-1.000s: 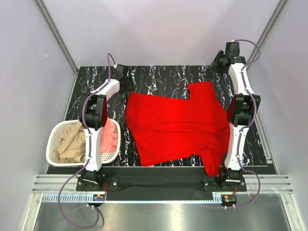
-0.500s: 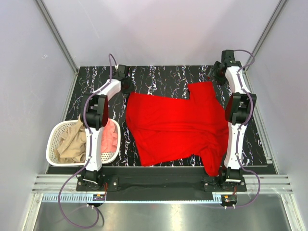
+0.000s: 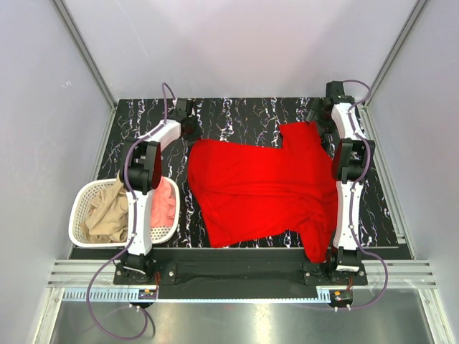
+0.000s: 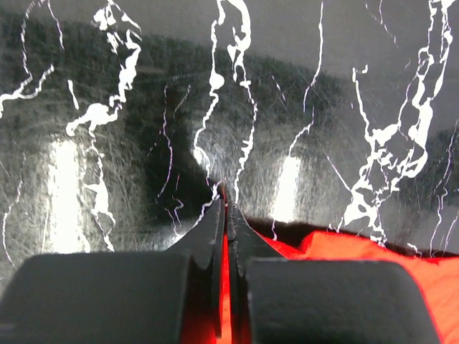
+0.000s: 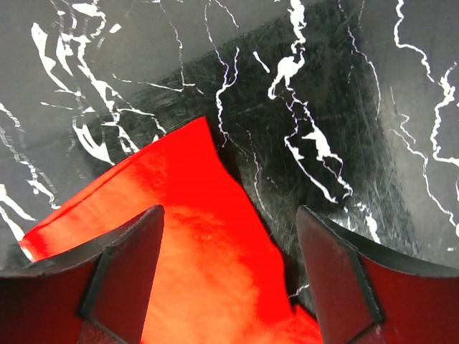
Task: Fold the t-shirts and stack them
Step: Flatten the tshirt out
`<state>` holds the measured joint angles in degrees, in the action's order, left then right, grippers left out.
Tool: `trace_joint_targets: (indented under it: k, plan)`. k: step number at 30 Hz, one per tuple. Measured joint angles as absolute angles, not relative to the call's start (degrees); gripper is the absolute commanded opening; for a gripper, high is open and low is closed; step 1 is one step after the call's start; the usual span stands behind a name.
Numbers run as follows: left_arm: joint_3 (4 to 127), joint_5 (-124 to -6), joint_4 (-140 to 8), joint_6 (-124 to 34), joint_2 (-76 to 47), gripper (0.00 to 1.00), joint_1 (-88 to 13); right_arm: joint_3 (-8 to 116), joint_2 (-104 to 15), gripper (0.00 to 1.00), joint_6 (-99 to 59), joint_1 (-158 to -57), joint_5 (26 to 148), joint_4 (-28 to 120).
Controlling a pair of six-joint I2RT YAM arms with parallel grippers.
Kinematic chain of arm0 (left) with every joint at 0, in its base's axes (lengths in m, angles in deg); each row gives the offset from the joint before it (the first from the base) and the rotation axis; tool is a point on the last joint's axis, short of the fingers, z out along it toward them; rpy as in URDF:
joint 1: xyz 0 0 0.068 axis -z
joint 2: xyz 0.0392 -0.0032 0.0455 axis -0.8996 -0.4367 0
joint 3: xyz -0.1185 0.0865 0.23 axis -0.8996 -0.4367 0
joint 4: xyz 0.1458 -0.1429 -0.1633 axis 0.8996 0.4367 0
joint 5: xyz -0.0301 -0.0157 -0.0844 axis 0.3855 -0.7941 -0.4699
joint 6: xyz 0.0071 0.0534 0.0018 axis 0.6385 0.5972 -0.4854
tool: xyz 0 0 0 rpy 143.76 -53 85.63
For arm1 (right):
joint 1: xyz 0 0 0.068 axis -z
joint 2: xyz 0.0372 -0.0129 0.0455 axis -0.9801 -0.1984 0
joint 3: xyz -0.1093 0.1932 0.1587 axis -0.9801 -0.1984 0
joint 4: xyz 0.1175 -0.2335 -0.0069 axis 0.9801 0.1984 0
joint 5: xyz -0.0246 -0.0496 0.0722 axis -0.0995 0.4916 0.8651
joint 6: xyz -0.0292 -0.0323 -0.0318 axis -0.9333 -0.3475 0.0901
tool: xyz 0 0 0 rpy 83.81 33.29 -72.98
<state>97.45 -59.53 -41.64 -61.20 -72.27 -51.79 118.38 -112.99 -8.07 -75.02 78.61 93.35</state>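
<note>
Two shirts sit crumpled in the white perforated plastic basket [image 3: 75,215] at the table's near-left corner. You've got a tan t-shirt [image 3: 107,215] on its left side and a pink t-shirt [image 3: 165,204] on its right, and your left arm's upright link partly blocks the pink one.

Past that, the red t-shirt [image 3: 258,190] lies spread over the middle of the glossy black, white-veined marble table [image 3: 237,111]. It's soft and a bit rumpled, and its near-right corner reaches the near edge by the right arm's base.

Both arms are stretched out toward the far edge. Your left gripper [image 4: 226,208] is down at the shirt's far-left corner, jaws pinched together with a sliver of red cloth between them. Your right gripper [image 5: 229,215] is over the far-right sleeve with its jaws spread wide, one finger [image 5: 129,265] either side of the sleeve's pointed tip, gripping nothing.
</note>
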Motion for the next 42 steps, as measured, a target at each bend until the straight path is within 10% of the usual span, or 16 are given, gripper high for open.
trace_joint_targets:
  k: [16,26,33,42]
  plan:
    - [95.0,-59.8,-40.2,-62.0,-69.9,0.01,-51.7,126.0,-118.4,0.52,-11.3,-74.9,82.6,91.2]
    - [95.2,-60.0,-38.4,-63.7,-69.9,0.43,-51.7,126.3,-118.9,0.34,-10.8,-74.8,87.0,91.4]
    - [95.8,-59.8,-37.7,-63.2,-69.9,0.57,-51.7,128.0,-120.2,0.01,-10.5,-74.5,88.0,91.7]
    - [95.9,-59.0,-35.9,-60.1,-69.3,0.60,-51.0,126.1,-119.8,0.00,-9.4,-74.3,88.3,88.8]
